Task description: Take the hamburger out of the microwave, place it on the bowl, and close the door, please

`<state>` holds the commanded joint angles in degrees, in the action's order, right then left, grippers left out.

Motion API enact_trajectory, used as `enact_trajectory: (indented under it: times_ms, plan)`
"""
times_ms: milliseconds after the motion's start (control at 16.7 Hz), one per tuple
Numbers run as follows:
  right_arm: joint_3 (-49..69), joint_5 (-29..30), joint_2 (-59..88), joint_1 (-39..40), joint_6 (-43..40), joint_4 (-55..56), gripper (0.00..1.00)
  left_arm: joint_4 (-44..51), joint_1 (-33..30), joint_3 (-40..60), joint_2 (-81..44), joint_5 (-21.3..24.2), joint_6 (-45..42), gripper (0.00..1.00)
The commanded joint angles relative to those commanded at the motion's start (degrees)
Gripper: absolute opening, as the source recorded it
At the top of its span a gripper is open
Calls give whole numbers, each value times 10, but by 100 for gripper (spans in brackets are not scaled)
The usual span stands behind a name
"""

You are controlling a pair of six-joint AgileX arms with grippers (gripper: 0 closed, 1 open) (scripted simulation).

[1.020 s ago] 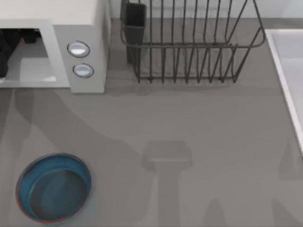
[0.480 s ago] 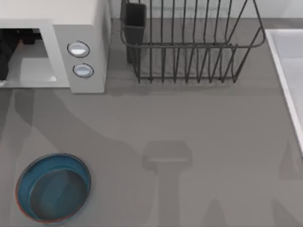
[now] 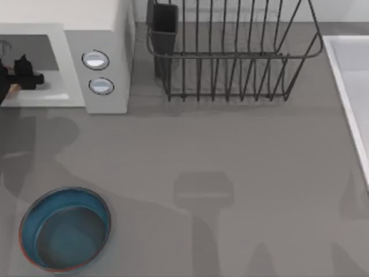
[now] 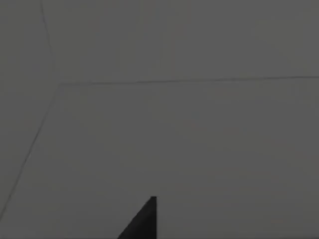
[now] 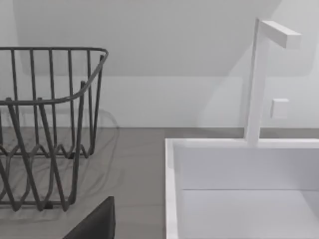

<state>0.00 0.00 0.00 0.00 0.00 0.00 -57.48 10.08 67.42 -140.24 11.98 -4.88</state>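
Left gripper (image 3: pixel 23 78), formerly deep inside the microwave (image 3: pixel 98 34), now backing outward; a tan sliver between the jaws, probably the hamburger (image 3: pixel 11 88); grip state cannot tell. Bowl (image 3: pixel 64 229) on the table, awaiting delivery.

Top view: overhead camera, facing down at a slant on the grey table (image 3: pixel 230 161). Frame takes in the microwave (image 3: pixel 98 34) at upper left, the bowl (image 3: pixel 64 229) at lower left, the wire dish rack (image 3: pixel 230 57) at upper centre, and the white sink (image 3: pixel 351 92) along the right edge.

Left wrist view: very close to plain grey walls, dim; a dark tip of the left gripper (image 4: pixel 144 221) enters at the lower edge.

Right wrist view: low, level with the table, facing the back wall. Shares the dish rack (image 5: pixel 45 124) and sink (image 5: pixel 239 184) with the top view; also shows the white faucet (image 5: pixel 259 74).
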Motion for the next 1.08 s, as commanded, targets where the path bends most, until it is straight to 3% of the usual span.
enact_trajectory:
  times_ms: [240,420,840,1080]
  plan:
    - [0,0,0,0,0,0,100,-94,15,-164,65,14,-4,0]
    - [0,0,0,0,0,0,100,-140,22,-228,97,20,-6,0]
    - [0,0,0,0,0,0,100,-147,20,-236,104,20,-8,0]
    - [0,0,0,0,0,0,100,-90,20,-234,160,19,-8,0]
